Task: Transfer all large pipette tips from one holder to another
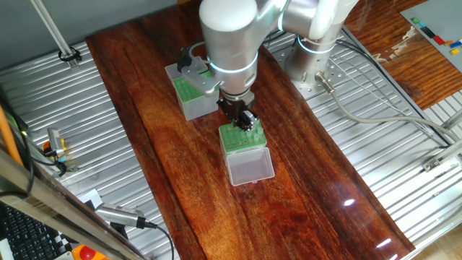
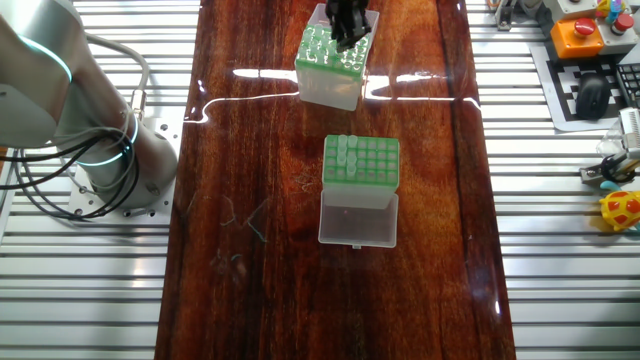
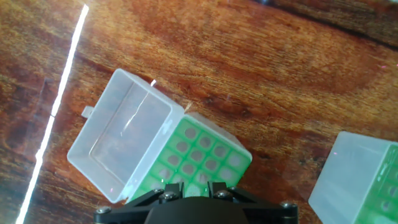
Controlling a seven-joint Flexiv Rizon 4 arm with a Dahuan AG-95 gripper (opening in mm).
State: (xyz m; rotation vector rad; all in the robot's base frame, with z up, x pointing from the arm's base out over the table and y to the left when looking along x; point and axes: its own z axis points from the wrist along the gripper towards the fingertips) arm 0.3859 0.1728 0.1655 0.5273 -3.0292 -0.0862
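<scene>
The clear-sided holder with a green hole-grid top stands mid-table, its clear lid lying open toward the front. My gripper is straight above its grid, fingertips down at the green top. The other fixed view shows the gripper over the same holder, which holds several pale large pipette tips. The grey-sided holder has a few tips along one edge. In the hand view the fingers stand over the grid; their ends are hidden.
The grey-sided holder sits just behind and left of the gripper, with its whitish lid open. The robot base and its cables are at the back right. Ribbed metal panels flank the wooden board.
</scene>
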